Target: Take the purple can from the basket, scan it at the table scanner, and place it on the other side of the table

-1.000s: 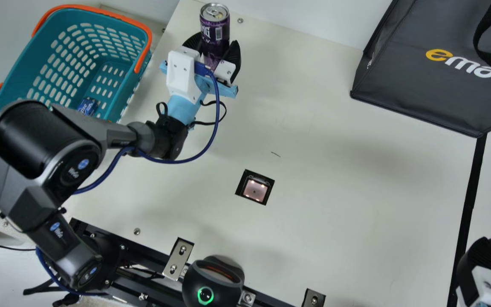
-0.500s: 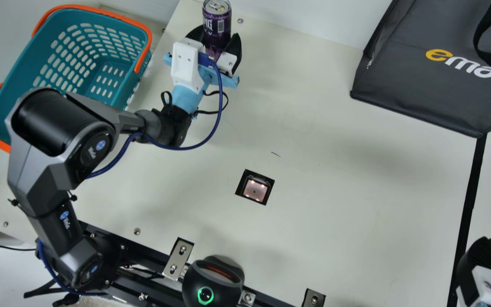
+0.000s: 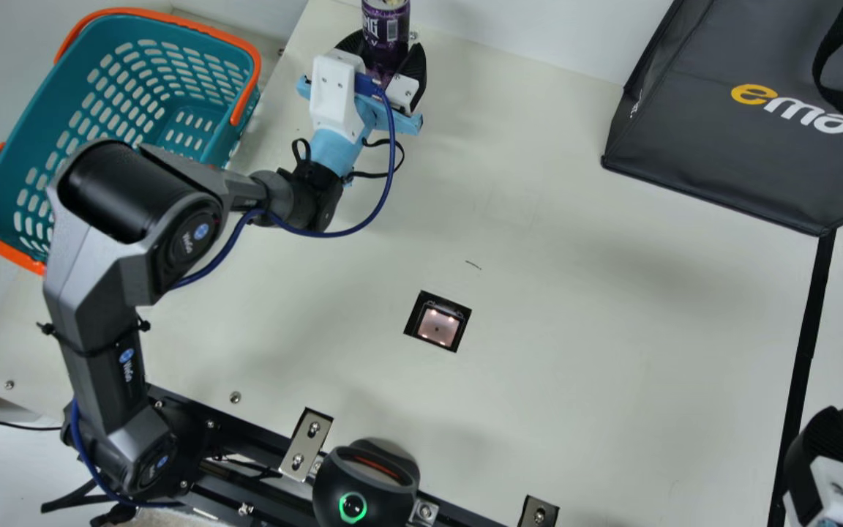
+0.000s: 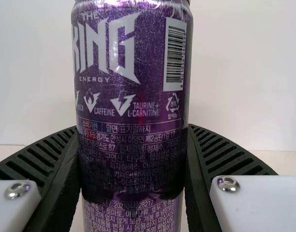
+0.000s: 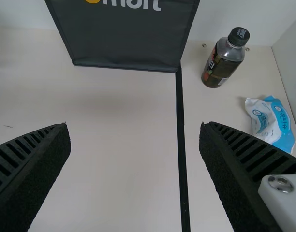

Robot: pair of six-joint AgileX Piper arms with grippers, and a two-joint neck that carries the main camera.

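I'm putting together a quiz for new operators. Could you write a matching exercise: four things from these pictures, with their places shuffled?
1. Purple metal can
2. Teal plastic basket
3. Black-capped bottle
4. Square black-framed scanner

A. Near the white-and-blue packet
B. Set into the cream tabletop
C. Held by the left gripper
D. Upper left, main view

Pairs: 1-C, 2-D, 3-A, 4-B

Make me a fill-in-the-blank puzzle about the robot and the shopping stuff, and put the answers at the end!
The left end effector is holding a drink can whose main colour is ____.
The right end effector holds nothing, and its two fingers are not shut but ____.
The basket is teal, but its handles are ____.
The scanner with little glowing lights is set into the ____.

Missing words, in order: purple; open; orange; table.
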